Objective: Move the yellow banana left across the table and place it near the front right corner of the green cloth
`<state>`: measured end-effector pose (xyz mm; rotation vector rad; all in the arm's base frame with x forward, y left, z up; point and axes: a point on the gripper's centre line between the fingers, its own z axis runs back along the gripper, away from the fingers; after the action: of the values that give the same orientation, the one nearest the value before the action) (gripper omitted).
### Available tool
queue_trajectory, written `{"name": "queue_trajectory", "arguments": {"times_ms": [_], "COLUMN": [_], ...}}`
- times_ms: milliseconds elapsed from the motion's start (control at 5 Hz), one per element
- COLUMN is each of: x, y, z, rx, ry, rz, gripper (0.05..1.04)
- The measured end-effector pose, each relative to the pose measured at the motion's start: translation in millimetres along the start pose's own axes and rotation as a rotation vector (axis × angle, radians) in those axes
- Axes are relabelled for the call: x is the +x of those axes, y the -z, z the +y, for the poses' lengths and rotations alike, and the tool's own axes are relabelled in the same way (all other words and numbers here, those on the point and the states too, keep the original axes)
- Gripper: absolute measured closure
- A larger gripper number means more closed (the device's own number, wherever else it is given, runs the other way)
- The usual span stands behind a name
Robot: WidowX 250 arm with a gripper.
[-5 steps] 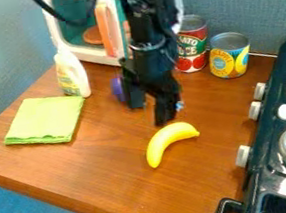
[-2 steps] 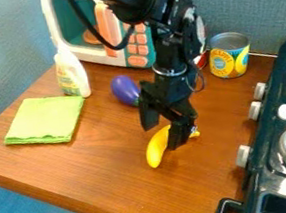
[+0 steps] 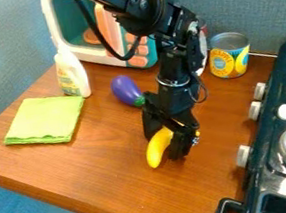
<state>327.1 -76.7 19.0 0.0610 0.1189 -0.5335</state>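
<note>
One yellow banana (image 3: 157, 150) lies on the desk (image 3: 108, 169), between the parted fingers of my pincer (image 3: 166, 144); I judge the approach essentially complete, the grip not yet closed, the banana not yet raised.

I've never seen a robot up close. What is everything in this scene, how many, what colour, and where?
Banana: 1, yellow, between the tool's fingers
Eggplant: 1, purple, behind the banana
Cloth: 1, green, left side
Bottle: 1, white, behind the cloth
Microwave: 1, white, teal and orange, back
Cans: 2, one yellow and blue, back right, one red and white, mostly hidden behind the arm
Stove: 1, dark, right
Table: 1, brown
Walls: blue-grey, around
Arm: 1, black, from the top
Tool: 1, black, at the banana
</note>
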Motion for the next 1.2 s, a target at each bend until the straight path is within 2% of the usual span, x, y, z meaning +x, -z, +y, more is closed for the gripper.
{"name": "queue_trajectory", "arguments": {"times_ms": [200,400,600,800,1000,1200], "x": [1.2,0.8,-6.4,-23.8,-47.7,-88.6], "y": [0.0,0.1,-15.5,-46.2,-52.4,-24.8], "z": [0.1,-1.2,-2.4,-5.7,-3.4,25.1], "rx": [0.001,-0.006,0.011,0.038,0.049,0.02], "ry": [-0.001,0.003,0.009,0.013,-0.018,-0.131], "rz": [-0.008,-0.008,-0.062,-0.164,-0.163,-0.072], "gripper": [0.421,0.552,0.552,0.552,0.552,0.552]}}
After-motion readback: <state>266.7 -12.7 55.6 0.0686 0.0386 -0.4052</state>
